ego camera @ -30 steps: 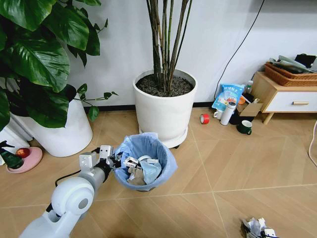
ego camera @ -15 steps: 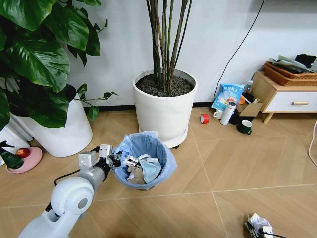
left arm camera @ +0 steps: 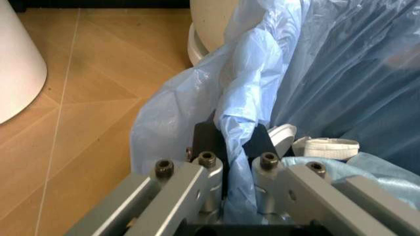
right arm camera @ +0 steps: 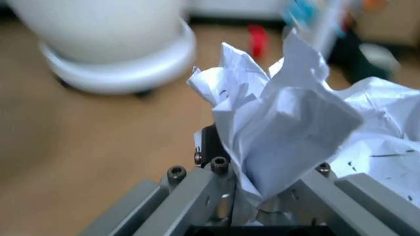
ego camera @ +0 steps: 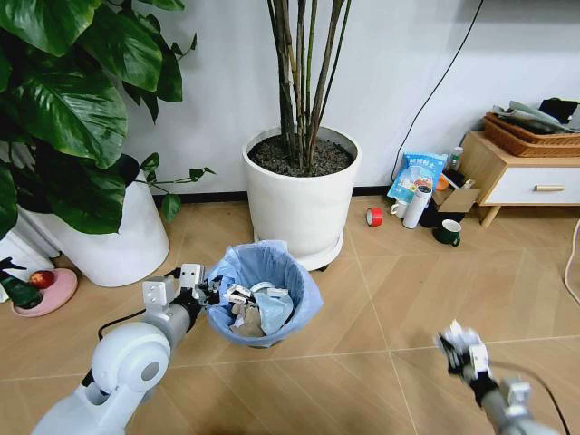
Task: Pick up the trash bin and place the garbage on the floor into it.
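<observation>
The left gripper (ego camera: 210, 294) is clenched on the rim of the bin (ego camera: 272, 263), in front of the plant pot (ego camera: 304, 204). The right gripper (ego camera: 464, 350) grasps a crumpled paper wad (right arm camera: 288, 132) above the floor (ego camera: 381, 299).

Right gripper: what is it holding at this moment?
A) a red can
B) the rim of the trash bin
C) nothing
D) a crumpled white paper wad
D: the right gripper is shut on a crumpled white paper wad, raised off the floor in the head view.
</observation>
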`<state>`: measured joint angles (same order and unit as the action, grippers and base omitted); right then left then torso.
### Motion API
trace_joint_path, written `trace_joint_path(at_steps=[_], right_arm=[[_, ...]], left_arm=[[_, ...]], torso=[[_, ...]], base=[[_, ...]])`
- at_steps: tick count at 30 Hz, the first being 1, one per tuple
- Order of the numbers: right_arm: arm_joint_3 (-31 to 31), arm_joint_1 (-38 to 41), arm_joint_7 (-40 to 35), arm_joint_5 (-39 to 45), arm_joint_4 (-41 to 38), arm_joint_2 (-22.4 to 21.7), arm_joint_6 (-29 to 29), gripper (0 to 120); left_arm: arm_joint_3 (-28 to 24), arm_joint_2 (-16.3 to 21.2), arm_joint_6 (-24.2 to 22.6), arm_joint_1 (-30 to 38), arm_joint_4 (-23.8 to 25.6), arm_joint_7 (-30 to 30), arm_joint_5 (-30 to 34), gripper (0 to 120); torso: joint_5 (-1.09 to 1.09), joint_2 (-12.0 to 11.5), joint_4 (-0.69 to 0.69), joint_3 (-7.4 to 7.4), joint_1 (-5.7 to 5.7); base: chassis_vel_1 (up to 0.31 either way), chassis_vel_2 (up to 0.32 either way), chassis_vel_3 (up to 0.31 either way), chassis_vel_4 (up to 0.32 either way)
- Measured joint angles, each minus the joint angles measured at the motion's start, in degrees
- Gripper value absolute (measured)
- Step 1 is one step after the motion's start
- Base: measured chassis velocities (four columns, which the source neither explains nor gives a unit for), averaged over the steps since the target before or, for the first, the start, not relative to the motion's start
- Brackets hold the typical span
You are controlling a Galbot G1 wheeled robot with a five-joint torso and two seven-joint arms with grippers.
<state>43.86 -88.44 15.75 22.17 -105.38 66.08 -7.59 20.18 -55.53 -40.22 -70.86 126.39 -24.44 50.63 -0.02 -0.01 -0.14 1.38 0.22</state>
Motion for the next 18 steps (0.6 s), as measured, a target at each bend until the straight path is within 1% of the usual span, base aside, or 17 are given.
trace_joint_path(at_steps=[2,3,4,5,6,7,8,9,10,11,13,15,16,17,18], right_arm=[[-1.3,0.9,-0.7,1.0,-1.9,-1.2,-1.0,0],[-3.6,2.4,-2.1,2.8,-4.5,-3.2,-2.6,0],[-3.6,2.4,-2.1,2.8,-4.5,-3.2,-2.6,0],[-7.9,4.8,-5.0,6.4,-9.2,-6.8,-5.4,0],[-12.1,7.7,-6.1,10.2,-13.9,-10.1,-8.3,0],[-14.4,9.5,-6.3,11.8,-15.6,-11.4,-9.7,0],[-14.4,9.5,-6.3,11.8,-15.6,-11.4,-9.7,0],[-16.9,12.0,-6.3,13.5,-16.8,-12.6,-10.8,0],[-18.9,14.5,-6.1,14.8,-17.5,-13.2,-11.8,0],[-18.9,14.5,-6.1,14.8,-17.5,-13.2,-11.8,0],[-21.8,18.6,-5.6,17.3,-18.3,-13.5,-13.7,0],[-26.8,24.9,-5.4,20.7,-18.3,-13.7,-15.0,0],[-26.8,24.9,-5.4,20.7,-18.3,-13.7,-15.0,0],[-29.4,27.8,-5.3,22.7,-17.8,-13.7,-15.3,0],[-31.3,29.9,-5.3,24.1,-17.4,-13.7,-15.5,0]], left_arm=[[0.0,0.0,0.0,0.1,-0.1,0.0,0.0,0],[-0.1,0.1,0.0,0.2,-0.1,-0.1,0.1,0],[-0.1,0.1,0.0,0.2,-0.1,-0.1,0.1,0],[-0.3,0.3,-0.1,0.2,-0.2,-0.3,0.4,0],[-0.2,0.9,-0.1,0.0,-0.2,-0.5,0.7,0],[-0.1,1.2,-0.1,-0.2,-0.2,-0.6,1.0,0],[-0.1,1.2,-0.1,-0.2,-0.2,-0.6,1.0,0],[0.0,1.6,-0.1,-0.2,-0.3,-0.8,1.5,0],[0.0,1.9,-0.1,0.3,-0.6,-0.9,2.0,0],[0.0,1.9,-0.1,0.3,-0.6,-0.9,2.0,0],[-0.6,2.4,-0.3,1.4,-1.4,-0.9,3.0,0],[-0.7,2.8,-0.4,1.5,-1.7,-1.0,4.0,0],[-0.7,2.8,-0.4,1.5,-1.7,-1.0,4.0,0],[-0.7,2.9,-0.6,1.5,-1.8,-1.1,4.4,0],[-0.7,3.0,-0.6,1.5,-1.9,-1.4,5.1,0]], torso=[[-0.01,0.0,0.01,0.0,0.0],[-0.03,0.0,0.02,0.0,0.0],[-0.03,0.0,0.02,0.0,0.0],[-0.02,0.0,0.01,0.01,0.0],[-0.05,0.0,0.02,0.0,0.0],[-0.12,0.0,0.01,0.0,0.0],[-0.12,0.0,0.01,0.0,0.0],[0.0,0.0,0.02,0.0,0.0],[0.03,0.0,0.03,-0.01,0.0],[0.03,0.0,0.03,-0.01,0.0],[-0.07,0.0,-0.01,0.0,0.0],[0.0,0.0,-0.01,0.0,0.01],[0.0,0.0,-0.01,0.0,0.01],[-0.05,0.0,0.01,0.0,0.01],[-0.06,0.0,0.02,0.01,0.01]], base=[[0.0,0.0,0.0,0.0],[0.0,0.0,0.0,0.0],[0.0,0.0,0.0,0.0],[0.0,0.0,0.0,0.0],[0.0,0.0,0.0,0.0],[0.0,0.0,0.0,0.0],[0.0,0.0,0.0,0.0],[0.0,0.0,0.0,0.0],[0.0,0.0,0.0,0.0],[0.0,0.0,0.0,0.0],[0.0,0.0,0.0,0.0],[0.0,0.0,0.0,0.0],[0.0,0.0,0.0,0.0],[0.0,0.0,0.0,0.0],[0.0,0.0,0.0,0.0]])
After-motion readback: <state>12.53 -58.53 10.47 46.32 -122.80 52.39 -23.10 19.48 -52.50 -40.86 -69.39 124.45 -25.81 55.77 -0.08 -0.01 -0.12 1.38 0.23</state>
